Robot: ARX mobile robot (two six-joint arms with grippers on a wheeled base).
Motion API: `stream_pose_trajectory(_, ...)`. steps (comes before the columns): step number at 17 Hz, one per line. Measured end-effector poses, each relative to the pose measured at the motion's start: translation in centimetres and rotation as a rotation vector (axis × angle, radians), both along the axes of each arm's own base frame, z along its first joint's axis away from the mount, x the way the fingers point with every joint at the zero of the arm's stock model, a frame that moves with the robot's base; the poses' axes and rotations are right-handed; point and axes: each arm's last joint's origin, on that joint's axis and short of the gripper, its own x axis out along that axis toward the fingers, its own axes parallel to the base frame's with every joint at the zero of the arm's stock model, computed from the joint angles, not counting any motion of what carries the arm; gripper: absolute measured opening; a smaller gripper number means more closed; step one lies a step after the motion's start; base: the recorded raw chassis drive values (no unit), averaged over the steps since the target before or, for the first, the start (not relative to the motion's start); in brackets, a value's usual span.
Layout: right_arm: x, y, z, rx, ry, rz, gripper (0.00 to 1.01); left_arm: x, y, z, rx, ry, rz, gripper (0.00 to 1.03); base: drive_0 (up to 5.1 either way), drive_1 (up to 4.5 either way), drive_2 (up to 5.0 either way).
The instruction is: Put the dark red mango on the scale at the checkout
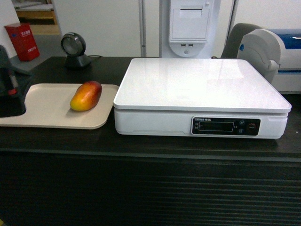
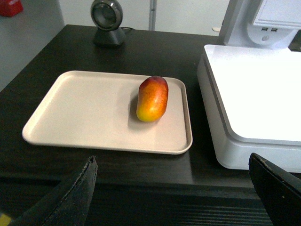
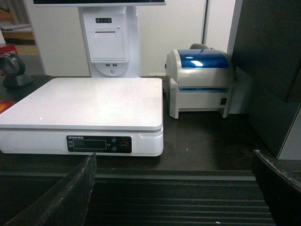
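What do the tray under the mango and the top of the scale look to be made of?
The beige tray looks like matte moulded plastic, possibly melamine: even colour, rounded raised rim, no glare. The scale has a glossy white platter, probably plastic or coated glass, since it mirrors the equipment behind it; its body looks like white plastic. The red-orange and yellow mango has smooth, slightly shiny skin.

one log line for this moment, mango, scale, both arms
mango: on beige tray, untouched | scale: platter bare | left gripper: jaws open, short of tray | right gripper: jaws open, facing scale | step: pick not begun
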Motion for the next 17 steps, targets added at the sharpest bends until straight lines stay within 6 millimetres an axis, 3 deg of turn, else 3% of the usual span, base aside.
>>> stream_pose_trajectory(2, 0.0, 0.0, 0.0, 0.000, 0.000, 0.000, 0.98, 2.6, 0.5, -0.3, 0.024, 0.043, -0.033, 0.98, 0.0, 0.00, 0.0)
stream_pose_trajectory(8, 0.0, 0.0, 0.0, 0.000, 0.001, 0.000, 0.98, 5.6, 0.6, -1.4, 0.060, 0.134, -0.077, 0.98, 0.0, 0.00, 0.0)
stream_pose_trajectory(12, 0.0, 0.0, 0.0, 0.000, 0.000, 0.000, 0.98, 13.5, 2.1, -1.4, 0.079, 0.210, -0.142, 0.98, 0.0, 0.00, 0.0)
stream_pose_trajectory(17, 0.0, 0.0, 0.0, 0.000, 0.000, 0.000, 0.98, 19.6, 2.3, -3.5, 0.063, 0.298, -0.203, 0.98, 0.0, 0.00, 0.0)
